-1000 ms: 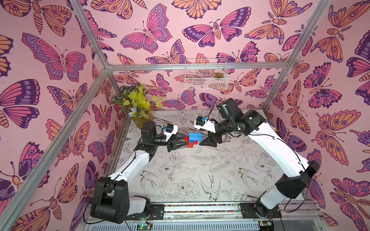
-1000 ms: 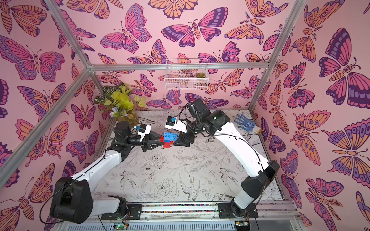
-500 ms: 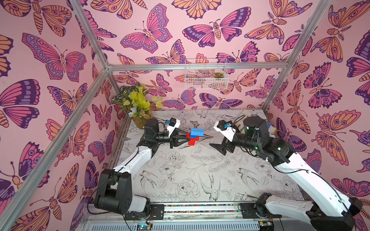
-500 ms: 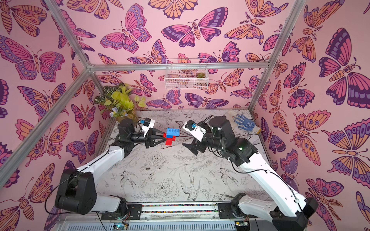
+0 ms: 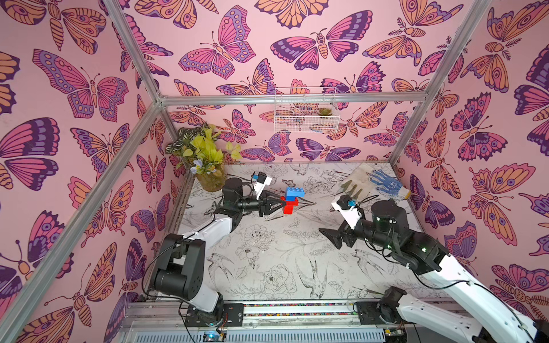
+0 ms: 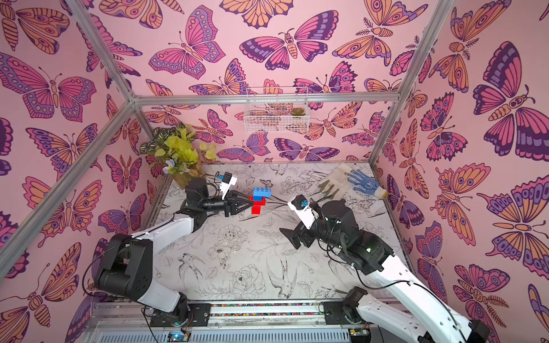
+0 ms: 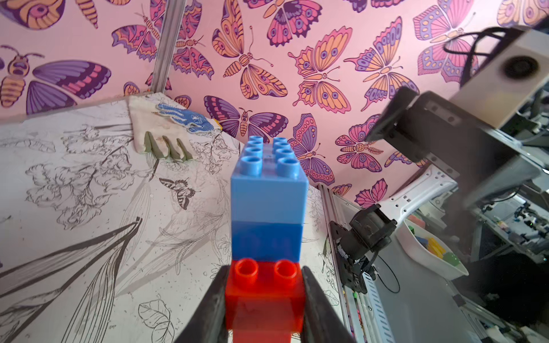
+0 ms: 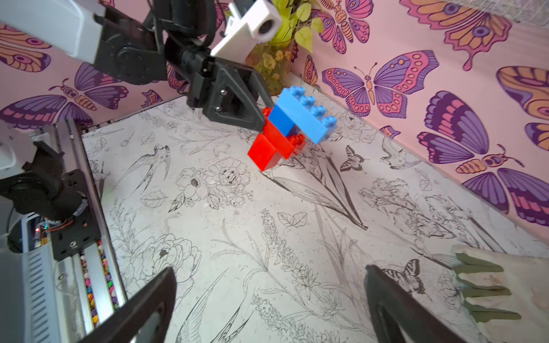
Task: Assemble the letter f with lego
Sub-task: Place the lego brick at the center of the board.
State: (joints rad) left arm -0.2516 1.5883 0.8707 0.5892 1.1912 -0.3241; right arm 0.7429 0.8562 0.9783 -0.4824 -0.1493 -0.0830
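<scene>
left gripper (image 5: 281, 205) clamped on the red bricks (image 7: 264, 285) of the letter f (image 5: 292, 198), blue bricks (image 7: 269, 190) stacked above, shape seemingly lifted clear of table (image 5: 267, 267), right gripper (image 8: 267, 308) spread wide, empty, well apart, gloves (image 5: 374, 181) at far corner

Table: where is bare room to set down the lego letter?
Free: the gap between left claw, holding the lego letter, and right claw, and the table from there to the front rail. Crowded: back corners, with plant and gloves.
</scene>
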